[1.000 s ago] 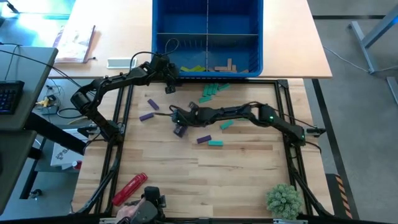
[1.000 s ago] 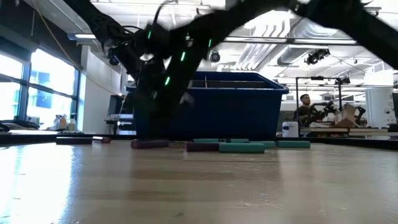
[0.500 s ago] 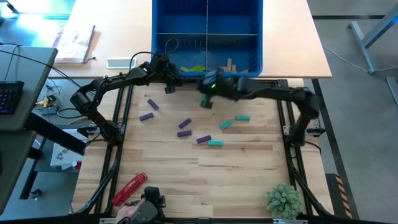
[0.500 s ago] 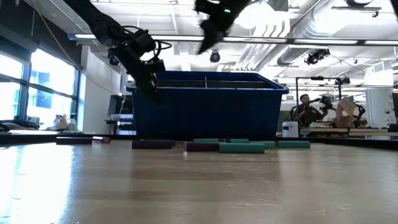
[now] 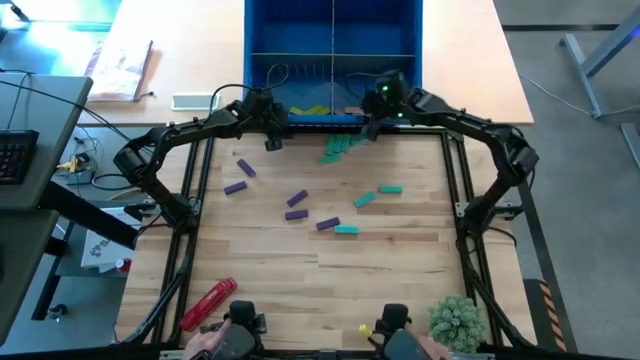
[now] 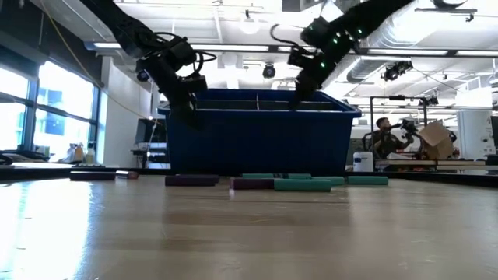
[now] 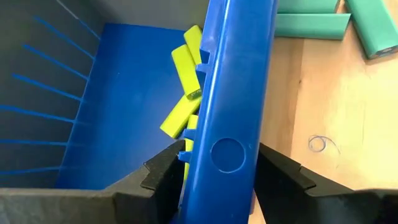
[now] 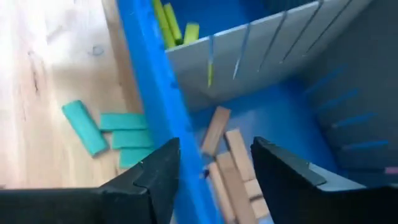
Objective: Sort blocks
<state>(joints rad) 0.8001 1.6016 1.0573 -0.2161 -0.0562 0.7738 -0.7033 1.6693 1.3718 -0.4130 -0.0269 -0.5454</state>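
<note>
Blue plastic made up the divided bin (image 5: 333, 40) at the far edge of the wooden surface (image 5: 400, 270), and its compartments explained most of what lay where. Yellow-green blocks (image 7: 182, 87) sat together in one near compartment, tan wooden blocks (image 8: 231, 163) in the one beside it, so each colour seemed to have its own section.

The right gripper (image 5: 377, 112) hung over the bin's near wall, above the tan compartment. In its wrist view the jaws stood apart with nothing between them, a pose that fits a drop-off over the bin; no block could be seen falling. The left gripper (image 5: 270, 125) waited at the same wall further along, by the yellow-green compartment. Its jaws were also apart, straddling the blue rim without visibly clamping it, probably parked there to stay clear of the other arm.

Unsorted blocks remained on the surface. A cluster of teal blocks (image 5: 342, 146) lay just outside the bin wall, three more teal blocks (image 5: 376, 194) sat farther out, and a handful of purple blocks (image 5: 297, 200) were scattered toward the middle. A red tool (image 5: 208, 303) and a small green plant (image 5: 457, 321) stood near the front edge, well apart from the work. By that count the sorting looked partly done, with teal and purple left.
</note>
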